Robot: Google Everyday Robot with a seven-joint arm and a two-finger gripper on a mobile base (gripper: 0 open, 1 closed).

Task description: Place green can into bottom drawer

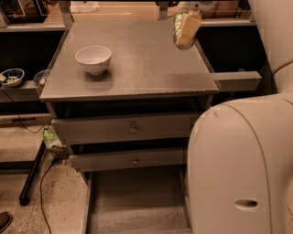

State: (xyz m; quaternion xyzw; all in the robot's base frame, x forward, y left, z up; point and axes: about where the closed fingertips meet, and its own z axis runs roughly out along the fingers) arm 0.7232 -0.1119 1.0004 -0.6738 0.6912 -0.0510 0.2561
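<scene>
While the gripper (188, 13) at the desk's (151, 77) far right corner has its fingers clamped on the tilted green can (185, 31) — well apart from the white bowl (93, 58) near the left edge — the bottom drawer (137, 201) stands open below the front edge, its right side just clear of the robot's arm (238, 169).

No legible text; the claw (187, 13) holds the green can (185, 31) above the cabinet (137, 73).

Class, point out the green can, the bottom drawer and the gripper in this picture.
green can (185, 31): camera view, middle of its side.
bottom drawer (137, 196): camera view, its bare floor.
gripper (191, 11): camera view, top edge, between the jaws holding the green can.
</scene>
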